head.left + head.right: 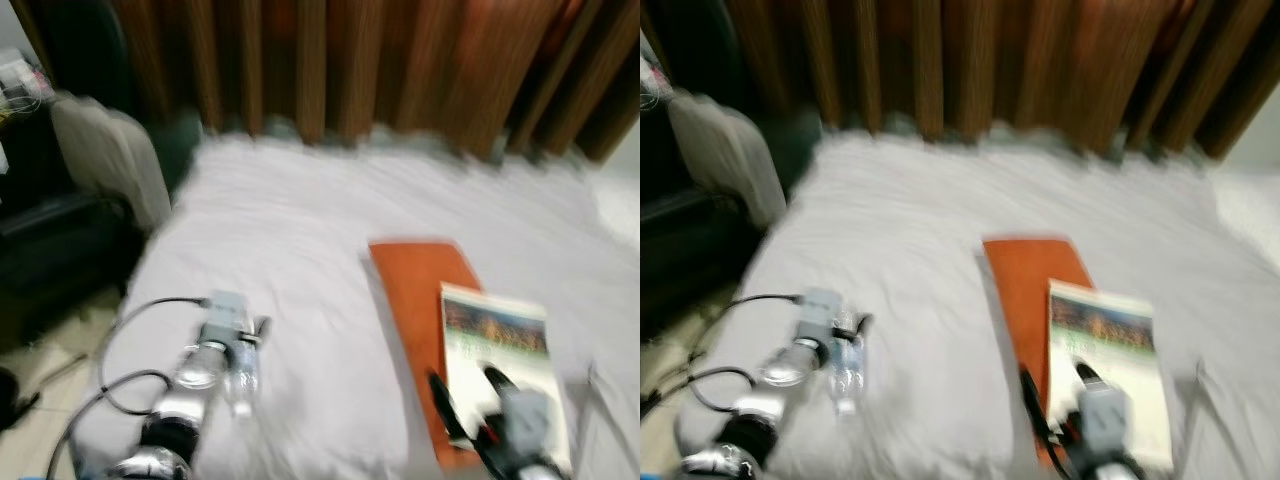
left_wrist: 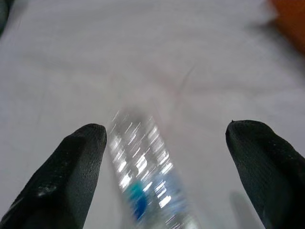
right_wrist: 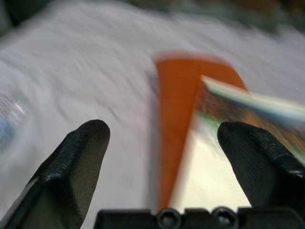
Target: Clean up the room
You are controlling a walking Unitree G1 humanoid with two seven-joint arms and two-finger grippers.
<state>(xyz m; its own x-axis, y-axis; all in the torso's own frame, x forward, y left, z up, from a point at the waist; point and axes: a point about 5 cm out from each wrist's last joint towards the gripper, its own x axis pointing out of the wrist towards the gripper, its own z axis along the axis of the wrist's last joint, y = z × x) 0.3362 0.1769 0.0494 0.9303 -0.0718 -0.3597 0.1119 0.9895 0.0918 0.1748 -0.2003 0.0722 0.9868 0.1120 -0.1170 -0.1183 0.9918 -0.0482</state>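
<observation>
Both grippers spread wide over the bed, reaching for clutter.

The left gripper (image 2: 164, 143), fingers apart, hangs over a clear bottle (image 1: 241, 375) lying near the bed's (image 1: 300, 230) left edge; it seems to be lining up a grasp and next needs to lower and close. The right gripper (image 3: 162, 148), also apart, hovers above a magazine (image 1: 497, 365) overlapping an orange cushion (image 1: 410, 290) toward the bed's right. A chair (image 1: 110, 160) stands beside the bed.

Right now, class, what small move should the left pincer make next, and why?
Probably ease forward and close on the bottle. The left pincer is open, the bottle lies on the bed between its fingers, nearer one, not yet gripped.
</observation>
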